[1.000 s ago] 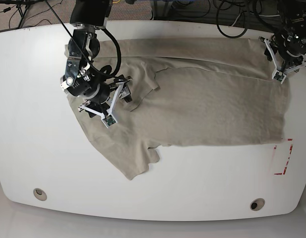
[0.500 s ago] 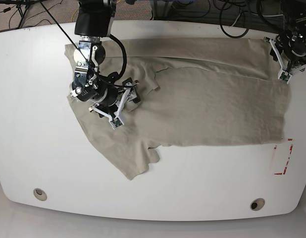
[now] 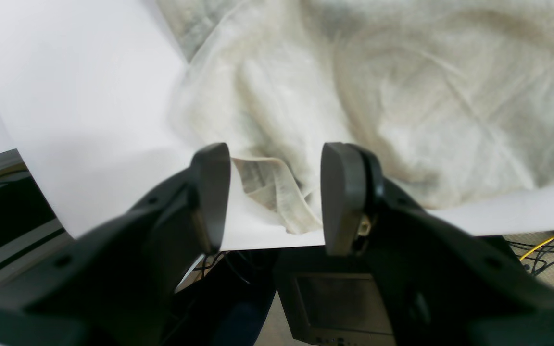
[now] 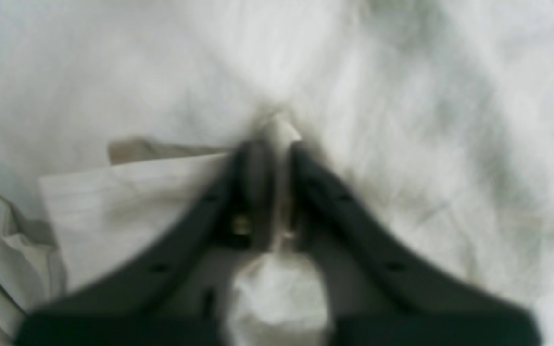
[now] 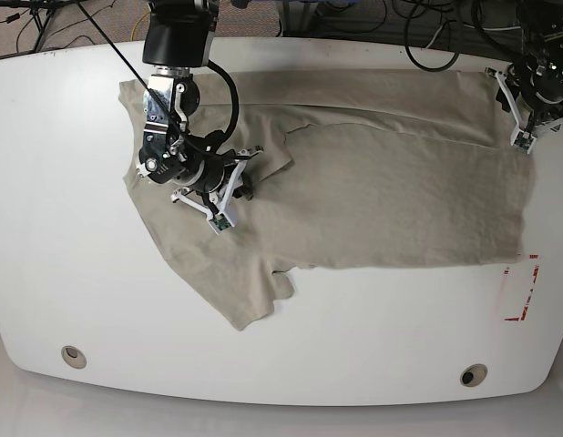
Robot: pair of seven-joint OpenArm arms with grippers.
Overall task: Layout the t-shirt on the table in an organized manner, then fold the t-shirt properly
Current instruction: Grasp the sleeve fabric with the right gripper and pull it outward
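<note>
The beige t-shirt (image 5: 391, 200) lies spread over the white table (image 5: 72, 255), its upper layer folded over and one sleeve pointing toward the front left. My right gripper (image 5: 243, 187) is low over the shirt beside the folded edge near the collar. Seen from the right wrist, that gripper (image 4: 277, 144) is shut, with a small ridge of the t-shirt (image 4: 402, 96) pinched between its fingers. My left gripper (image 5: 523, 123) hovers at the shirt's far right corner. In the left wrist view it (image 3: 274, 192) stands open above a hem corner of the t-shirt (image 3: 277, 192) at the table (image 3: 75, 96) edge.
A red-tape rectangle (image 5: 521, 291) marks the table's right front. Two grey grommet holes (image 5: 73, 356) (image 5: 473, 374) sit near the front edge. Cables (image 5: 427, 27) lie beyond the far edge. A dark box (image 3: 339, 302) sits below the table edge under the left gripper.
My right gripper has slid a little to the right over the shirt and closed on a pinch of cloth. The left arm has hardly moved.
</note>
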